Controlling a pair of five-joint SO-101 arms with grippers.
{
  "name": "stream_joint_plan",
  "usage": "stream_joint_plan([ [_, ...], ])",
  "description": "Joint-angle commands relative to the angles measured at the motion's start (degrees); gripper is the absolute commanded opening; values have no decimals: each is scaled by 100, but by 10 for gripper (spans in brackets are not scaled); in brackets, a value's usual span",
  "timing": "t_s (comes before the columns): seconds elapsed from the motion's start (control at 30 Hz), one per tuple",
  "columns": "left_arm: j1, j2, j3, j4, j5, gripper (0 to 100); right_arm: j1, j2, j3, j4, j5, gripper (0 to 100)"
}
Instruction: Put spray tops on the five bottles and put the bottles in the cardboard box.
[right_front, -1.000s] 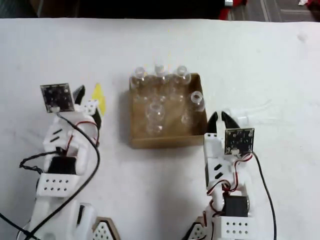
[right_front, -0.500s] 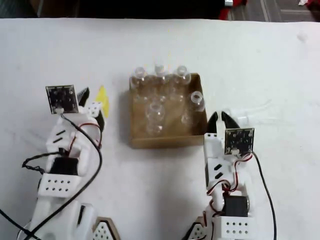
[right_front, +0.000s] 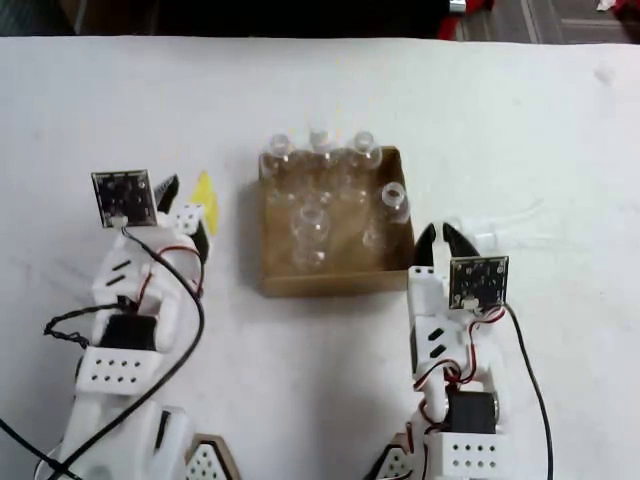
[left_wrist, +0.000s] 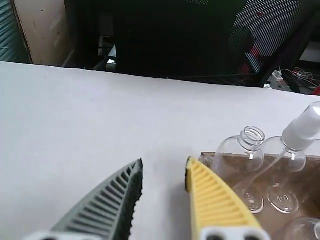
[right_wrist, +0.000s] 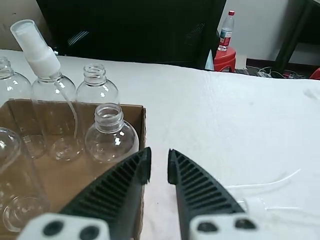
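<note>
High view: cardboard box on the surface, 5 bottles inside. Left hand at its 9 o'clock, right hand at 3.

Left wrist view: hand moderately wide, empty.

Right wrist view: hand narrow, empty. Loose spray top nearby, likely light with a flimsy tube; pinch the collar.

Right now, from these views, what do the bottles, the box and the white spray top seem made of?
Bottles: probably clear glossy plastic, possibly glass; the box floor shows through them.
Cardboard box: matte brown cardboard, thin dull walls.
Spray top: likely smooth opaque white plastic, with a thin clear tube below.
</note>
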Motion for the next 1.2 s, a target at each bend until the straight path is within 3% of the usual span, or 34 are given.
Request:
stream_joint_plan([
  [0.0, 40, -75, -44, -158, -62, 135, -57, -31, 44, -110, 62, 49],
  [1.17, 48, -119, 44, -167, -70, 135, -57, -31, 44, -119, 62, 49],
])
